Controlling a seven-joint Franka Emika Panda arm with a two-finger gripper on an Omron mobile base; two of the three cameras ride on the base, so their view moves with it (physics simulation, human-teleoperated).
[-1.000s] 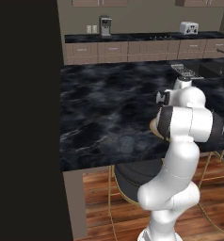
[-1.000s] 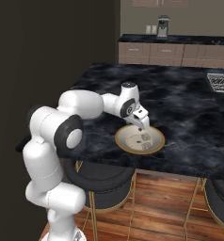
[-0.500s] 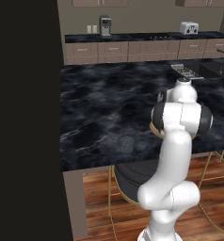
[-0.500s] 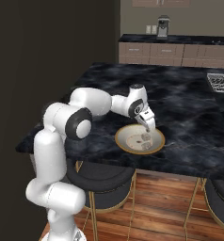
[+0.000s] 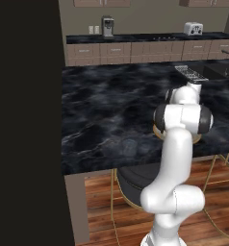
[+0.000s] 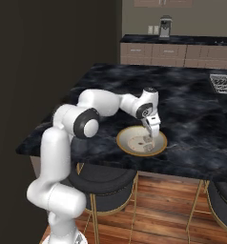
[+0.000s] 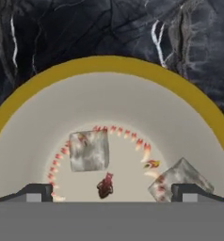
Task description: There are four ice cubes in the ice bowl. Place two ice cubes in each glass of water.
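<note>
The ice bowl [image 6: 134, 151], tan-gold rimmed and cream inside, sits near the front edge of the dark marble island; its rim [image 5: 158, 132] peeks out behind my arm. In the hand view two ice cubes lie in the ice bowl [image 7: 109, 66]: one [image 7: 89, 150] left of centre, one [image 7: 179, 181] by the right fingertip. My gripper [image 6: 150, 135] hangs low over the bowl's inside, open, jaws wide with nothing between them [image 7: 112, 194]. A faint tumbler shape [image 5: 130, 146] left of the bowl may be a glass of water; it is too dim to tell.
Black stools [image 6: 103, 178] stand under the island's front edge. A grey rack [image 6: 222, 82] lies at the island's far right. A coffee machine [image 5: 107, 26] and a toaster [image 5: 193, 28] stand on the back counter. A dark wall [image 5: 25, 120] closes the left side.
The arm has stretched further forward and the gripper has come down and slightly right, closer to the bowl's inside. The jaws have stayed wide apart.
</note>
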